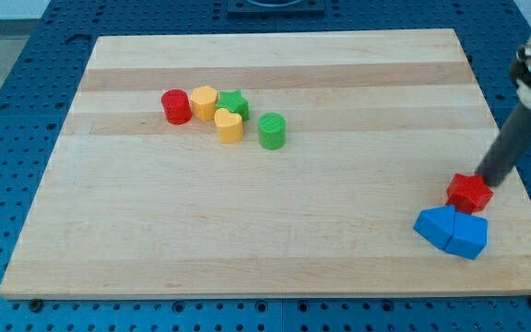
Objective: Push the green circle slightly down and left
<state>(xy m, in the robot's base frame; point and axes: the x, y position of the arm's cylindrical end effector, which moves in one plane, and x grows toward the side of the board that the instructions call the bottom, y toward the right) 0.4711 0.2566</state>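
Observation:
The green circle (272,131) is a short green cylinder standing on the wooden board (247,231), left of centre toward the view's top. It sits just right of a yellow heart (230,125) and below right of a green star (235,102). My tip (488,179) is the lower end of the dark rod at the view's right, far from the green circle. It rests against the upper right of a red star (469,192).
A red cylinder (175,106) and a yellow hexagon (204,100) stand left of the green star. Two blue blocks (451,231) lie together just below the red star, near the board's right edge. A blue pegboard surrounds the board.

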